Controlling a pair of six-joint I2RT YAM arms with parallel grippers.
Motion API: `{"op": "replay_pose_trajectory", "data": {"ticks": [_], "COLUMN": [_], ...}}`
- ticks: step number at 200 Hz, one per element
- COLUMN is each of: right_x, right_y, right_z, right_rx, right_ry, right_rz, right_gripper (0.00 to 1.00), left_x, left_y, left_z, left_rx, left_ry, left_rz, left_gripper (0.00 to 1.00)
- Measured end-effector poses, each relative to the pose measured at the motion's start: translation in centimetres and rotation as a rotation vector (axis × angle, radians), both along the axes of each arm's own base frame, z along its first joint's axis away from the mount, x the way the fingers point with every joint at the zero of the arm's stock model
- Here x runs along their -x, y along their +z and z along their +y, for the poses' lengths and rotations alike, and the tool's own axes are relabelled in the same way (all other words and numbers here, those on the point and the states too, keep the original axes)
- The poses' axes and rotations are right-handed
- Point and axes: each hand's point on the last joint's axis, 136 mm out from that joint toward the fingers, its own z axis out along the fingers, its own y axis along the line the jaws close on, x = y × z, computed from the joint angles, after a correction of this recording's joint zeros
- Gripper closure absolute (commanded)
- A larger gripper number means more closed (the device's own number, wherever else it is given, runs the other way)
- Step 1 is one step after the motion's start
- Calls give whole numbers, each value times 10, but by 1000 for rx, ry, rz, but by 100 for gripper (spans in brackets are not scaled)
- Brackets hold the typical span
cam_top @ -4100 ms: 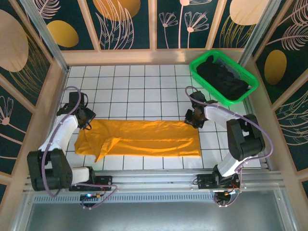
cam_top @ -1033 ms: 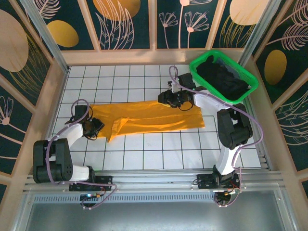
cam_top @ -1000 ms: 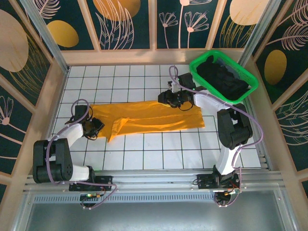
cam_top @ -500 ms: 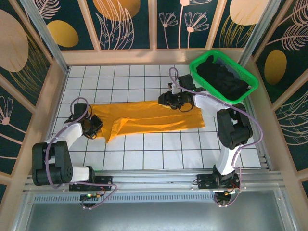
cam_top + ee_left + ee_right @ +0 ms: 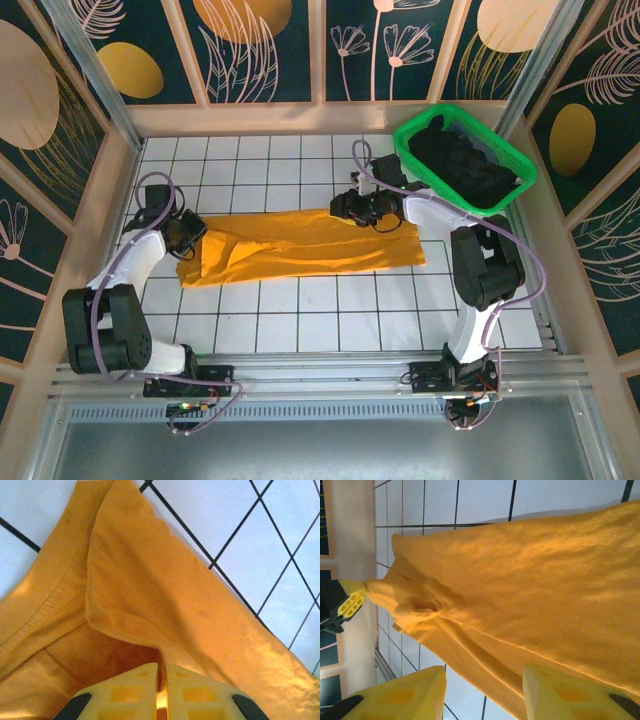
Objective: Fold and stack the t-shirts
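Orange-yellow t-shirt (image 5: 310, 250) is lying as a long band across the table (image 5: 300, 310), and I am seeing the left gripper (image 5: 161, 667) pinching its left end. I am reading the right gripper (image 5: 482, 680) as partly open at the shirt's far edge, though contact is unclear.

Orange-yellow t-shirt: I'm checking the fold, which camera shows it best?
Top external: the whole orange-yellow t-shirt lies across the grid. Left wrist shows a fold clamped in the left gripper; right wrist shows its wrinkled surface beyond the open right gripper.
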Motion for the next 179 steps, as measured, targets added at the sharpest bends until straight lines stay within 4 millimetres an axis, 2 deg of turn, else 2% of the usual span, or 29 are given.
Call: {"op": "replay_pose_trajectory", "data": {"ticks": [65, 85, 98, 120, 143, 157, 179], "right_x": [2, 3, 2, 2, 2, 2, 2], "right_y": [-7, -8, -8, -9, -9, -9, -9], "right_z": [-5, -5, -5, -6, -8, -8, -7], "right_rx": [8, 10, 10, 13, 13, 13, 11], "right_ry": [-7, -7, -8, -9, -13, -12, -10], "right_rz": [18, 20, 19, 19, 20, 20, 21], "right_gripper": [55, 55, 55, 55, 55, 55, 55], "left_x": [-16, -18, -19, -20, -14, -11, -5], "left_y": [-33, -36, -30, -6, 14, 9, -18], "left_z": [17, 21, 20, 7, -17, -31, -51], "left_rx": [-109, -130, -132, -139, -111, -69, 8], "left_ry": [-21, -22, -23, -48, -102, -146, -213], "left_rz": [108, 117, 100, 26, -67, -85, -42], "left_gripper": [82, 74, 66, 56, 57, 58, 57]}}
